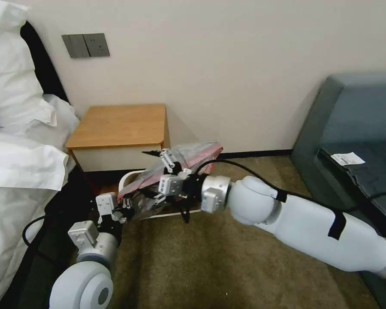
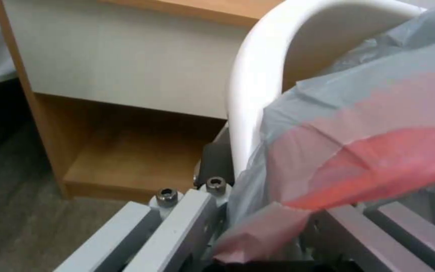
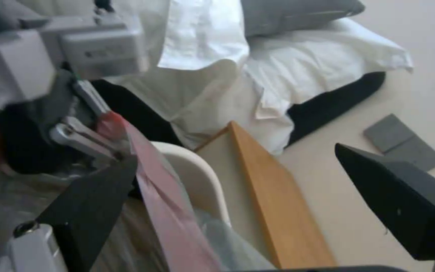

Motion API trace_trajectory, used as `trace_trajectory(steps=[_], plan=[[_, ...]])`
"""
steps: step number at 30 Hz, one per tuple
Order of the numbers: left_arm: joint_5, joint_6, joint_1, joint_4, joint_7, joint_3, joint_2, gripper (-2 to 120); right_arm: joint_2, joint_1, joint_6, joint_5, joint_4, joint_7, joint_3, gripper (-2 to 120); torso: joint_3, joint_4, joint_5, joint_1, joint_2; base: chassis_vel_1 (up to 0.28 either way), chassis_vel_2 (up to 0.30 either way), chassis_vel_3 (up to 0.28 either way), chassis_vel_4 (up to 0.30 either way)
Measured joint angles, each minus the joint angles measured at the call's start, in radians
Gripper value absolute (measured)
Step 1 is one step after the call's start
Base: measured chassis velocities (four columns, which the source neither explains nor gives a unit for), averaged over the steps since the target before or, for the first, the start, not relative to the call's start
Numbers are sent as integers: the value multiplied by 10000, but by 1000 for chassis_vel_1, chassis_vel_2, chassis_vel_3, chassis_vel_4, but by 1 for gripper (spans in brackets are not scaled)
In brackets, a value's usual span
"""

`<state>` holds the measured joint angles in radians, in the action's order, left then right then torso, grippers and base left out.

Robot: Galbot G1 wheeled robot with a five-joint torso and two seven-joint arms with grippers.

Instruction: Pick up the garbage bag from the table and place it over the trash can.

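Beside the bed [image 1: 17,171] stands one table [image 1: 116,126], its orange-brown top bare; the left wrist view shows its white drawer front and open lower shelf. Against its front, on the carpet, sits one trash can [image 1: 131,177], pale rim partly exposed. One garbage bag [image 1: 188,156] lies draped across the can's mouth, pink-red band uppermost. Two grippers work over it. Right gripper [image 1: 158,155] hovers at the bag's far side, its black fingers [image 3: 398,200] spread wide apart, which the right wrist view shows plainly. Left gripper [image 1: 126,206] holds the bag's near edge, fingers pinched on the pink band; the left wrist view shows that fold [image 2: 263,234] caught between them.
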<state>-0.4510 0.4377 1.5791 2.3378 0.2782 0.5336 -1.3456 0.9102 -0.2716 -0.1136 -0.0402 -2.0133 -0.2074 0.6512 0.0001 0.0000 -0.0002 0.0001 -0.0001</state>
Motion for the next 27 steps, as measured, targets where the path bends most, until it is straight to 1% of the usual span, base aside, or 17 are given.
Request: trace_trajectory(steps=[7,11,14,15,18,19,22,23,27], plan=[[164,-38,74,15,-26,-29,-51,5,-45,172,55,-6,138,-2,168,100,0,-2,2,0,0,0,0,0,0],[356,-77,194,113,-76,-52,-84,5,121,453,135,-8,404,-4,360,100,-1,-2,2,0,0,0,0,0,0],[598,-144,427,219,-153,-79,-104,5,462,825,217,-41,807,16,554,100,0,-1,2,0,0,0,0,0,0],[598,-144,427,219,-153,-79,-104,5,462,825,217,-41,807,16,554,100,0,-1,2,0,0,0,0,0,0],[925,-239,686,318,-285,-144,-101,5,963,1236,229,-197,1282,96,670,100,-1,-1,3,0,0,0,0,0,0],[925,-239,686,318,-285,-144,-101,5,963,1236,229,-197,1282,96,670,100,-1,-1,3,0,0,0,0,0,0],[1319,-348,853,318,-377,-203,-99,5,1479,1661,223,-332,1818,128,787,100,-1,1,1,0,0,0,0,0,0],[1319,-348,853,318,-377,-203,-99,5,1479,1661,223,-332,1818,128,787,100,-1,1,1,0,0,0,0,0,0],[1625,-457,1055,324,-443,-252,-93,5,1973,2010,281,-436,2452,138,994,100,-1,1,0,0,0,0,0,0,0]])
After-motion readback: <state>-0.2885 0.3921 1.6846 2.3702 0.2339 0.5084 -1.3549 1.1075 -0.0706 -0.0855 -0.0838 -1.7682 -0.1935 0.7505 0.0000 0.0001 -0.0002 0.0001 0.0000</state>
